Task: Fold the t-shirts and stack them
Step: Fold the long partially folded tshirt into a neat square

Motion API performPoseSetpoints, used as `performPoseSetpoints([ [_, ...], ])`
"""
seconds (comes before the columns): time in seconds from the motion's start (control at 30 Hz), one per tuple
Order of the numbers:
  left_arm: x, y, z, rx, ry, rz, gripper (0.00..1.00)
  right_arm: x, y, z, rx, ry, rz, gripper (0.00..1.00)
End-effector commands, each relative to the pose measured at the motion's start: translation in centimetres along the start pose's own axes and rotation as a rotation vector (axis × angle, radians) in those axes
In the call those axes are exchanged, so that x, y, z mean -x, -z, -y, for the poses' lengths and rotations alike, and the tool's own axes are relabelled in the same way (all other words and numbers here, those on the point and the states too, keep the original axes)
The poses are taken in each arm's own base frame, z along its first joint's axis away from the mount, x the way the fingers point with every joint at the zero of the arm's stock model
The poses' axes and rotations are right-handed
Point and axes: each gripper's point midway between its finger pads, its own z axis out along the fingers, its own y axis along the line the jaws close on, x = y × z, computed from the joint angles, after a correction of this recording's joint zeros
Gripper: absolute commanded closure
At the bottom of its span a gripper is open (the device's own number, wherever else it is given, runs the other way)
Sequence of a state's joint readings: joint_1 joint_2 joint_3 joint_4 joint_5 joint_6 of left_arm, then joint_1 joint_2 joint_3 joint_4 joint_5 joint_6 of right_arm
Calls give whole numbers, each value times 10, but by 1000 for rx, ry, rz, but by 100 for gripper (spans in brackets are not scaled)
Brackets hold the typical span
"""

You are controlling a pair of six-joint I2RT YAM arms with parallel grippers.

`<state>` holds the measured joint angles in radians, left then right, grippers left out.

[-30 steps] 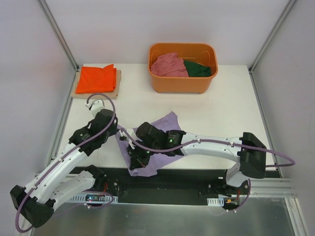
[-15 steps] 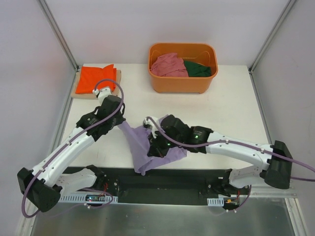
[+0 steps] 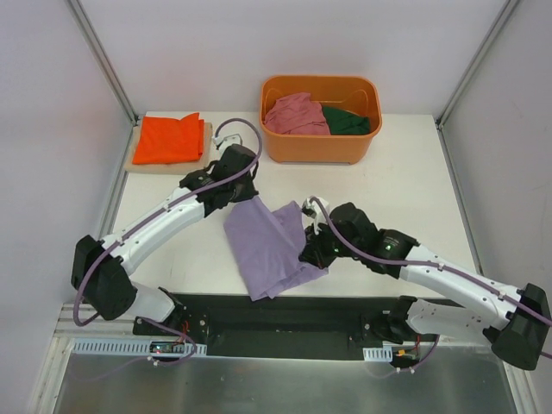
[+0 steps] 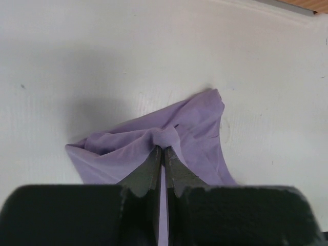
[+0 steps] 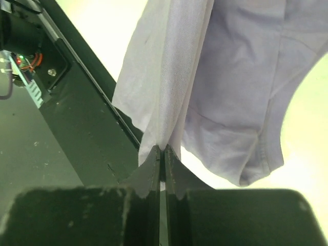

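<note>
The left gripper [image 4: 163,148] is pinched shut on a small bunched fold of the lavender t-shirt [image 3: 267,246], at the corner of the shirt nearest the orange tub [image 3: 319,148]. The right gripper [image 5: 163,148] is clamped just as tight on a gathered edge of the same shirt, on the side farther from the tub. Between the two the shirt is drawn out over the white table [image 3: 405,181], in front of the tub and a little to its left, and its end farthest from the tub reaches the black rail [image 3: 336,315]. Inside the tub a dusty pink t-shirt [image 3: 296,112] lies on the left with a dark green t-shirt [image 3: 349,122] on the right. Well to the tub's left, a folded orange t-shirt [image 3: 170,138] rests on a brown board [image 3: 140,160].
</note>
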<state>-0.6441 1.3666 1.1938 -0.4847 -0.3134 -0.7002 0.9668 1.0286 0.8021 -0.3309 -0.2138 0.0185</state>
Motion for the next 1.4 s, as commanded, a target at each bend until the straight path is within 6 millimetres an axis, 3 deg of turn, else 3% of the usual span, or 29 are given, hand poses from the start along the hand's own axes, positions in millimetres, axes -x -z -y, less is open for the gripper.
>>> performPoseSetpoints([
  [0.0, 27, -12, 33, -41, -24, 73, 100, -32, 8, 14, -48, -61, -63, 100],
  [0.2, 16, -46, 62, -25, -84, 30, 100, -54, 3, 42, -157, -136, -79, 99],
  [0.33, -2, -74, 78, -36, -111, -44, 100, -64, 4, 63, -257, -192, -73, 98],
  [0.5, -23, -97, 97, -64, -160, -111, 100, -80, 4, 75, -322, -270, -87, 92],
  [0.6, -33, -105, 108, -101, -192, -155, 97, -90, 10, 92, -430, -331, -77, 91],
  [0.67, -39, -108, 117, -131, -222, -176, 84, -95, 14, 100, -490, -361, -66, 86],
  [0.77, -45, -101, 132, -220, -268, -219, 23, -95, 24, 107, -553, -376, -67, 74],
  [0.8, -44, -98, 135, -242, -280, -219, 12, -93, 28, 107, -563, -374, -66, 73],
  [0.83, -42, -94, 137, -257, -288, -218, 3, -92, 32, 107, -574, -373, -73, 71],
  [0.87, -40, -90, 138, -268, -295, -212, 1, -88, 35, 106, -576, -368, -68, 65],
  [0.93, -33, -77, 137, -280, -299, -192, 1, -78, 37, 99, -536, -348, -50, 36],
  [0.97, -30, -71, 134, -280, -302, -177, 1, -71, 36, 93, -497, -337, -34, 10],
  [1.0, -25, -64, 130, -277, -303, -158, 1, -64, 33, 84, -444, -330, -20, 4],
  [1.1, -21, -47, 109, -243, -279, -123, 1, -40, 22, 53, -253, -311, 36, 4],
  [1.23, -38, -34, 85, -303, -242, -155, 1, -15, 4, 7, 19, -277, 76, 4],
  [1.3, -51, -32, 74, -328, -217, -186, 1, -12, -8, -1, 60, -269, 67, 4],
  [1.37, -66, -33, 63, -327, -208, -212, 1, -19, -23, 6, 12, -300, 19, 4],
])
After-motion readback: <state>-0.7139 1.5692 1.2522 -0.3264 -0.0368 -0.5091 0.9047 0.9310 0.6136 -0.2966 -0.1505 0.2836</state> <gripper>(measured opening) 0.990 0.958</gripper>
